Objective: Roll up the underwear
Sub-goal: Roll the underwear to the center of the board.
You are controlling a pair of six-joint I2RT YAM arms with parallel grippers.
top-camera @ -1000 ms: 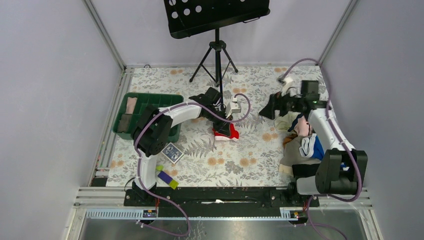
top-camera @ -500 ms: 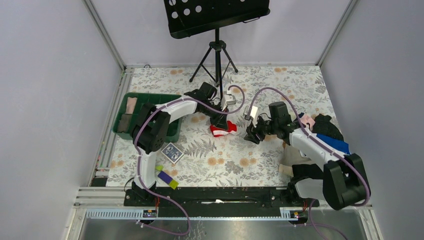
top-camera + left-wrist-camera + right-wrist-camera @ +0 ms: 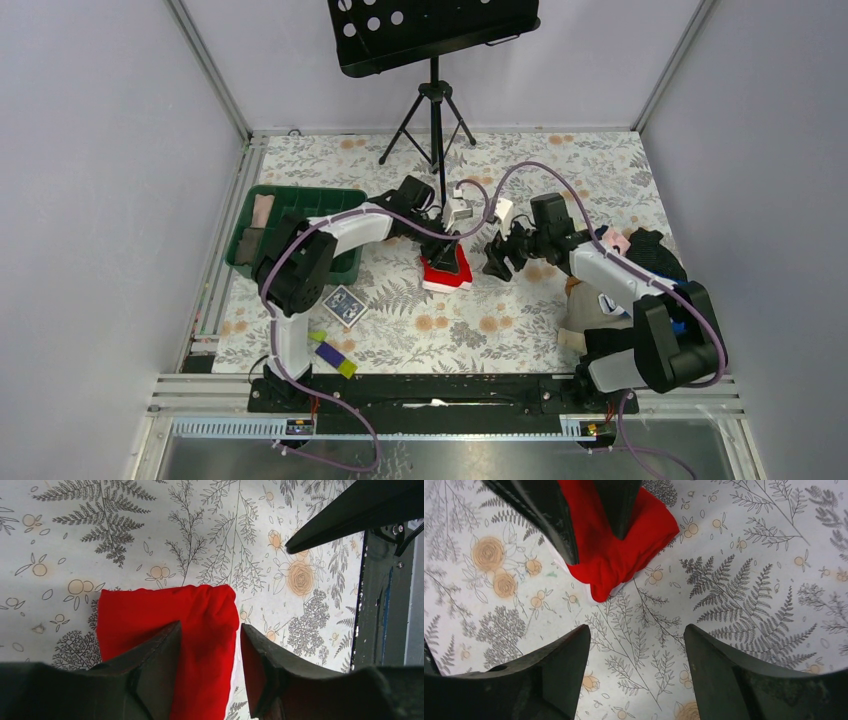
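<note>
Underwear (image 3: 447, 272) lies bunched near the centre of the floral surface (image 3: 520, 330), red, with white trim showing at the near side. Left arm bends back past the green bin (image 3: 300, 205) at the left edge, forearm running right, wrist pitched down. Left gripper (image 3: 440, 255) sits on the cloth, jaws about half apart, straddling the thick folded edge, a sliver of gap at one finger (image 3: 260, 655). Right arm has its elbow over the clothes pile (image 3: 640, 265) at the right edge and its forearm reaching left. Right gripper (image 3: 497, 262) is wide and empty, just beside the underwear's right side, low over the surface. Music stand (image 3: 433, 110) stands at the far edge.
</note>
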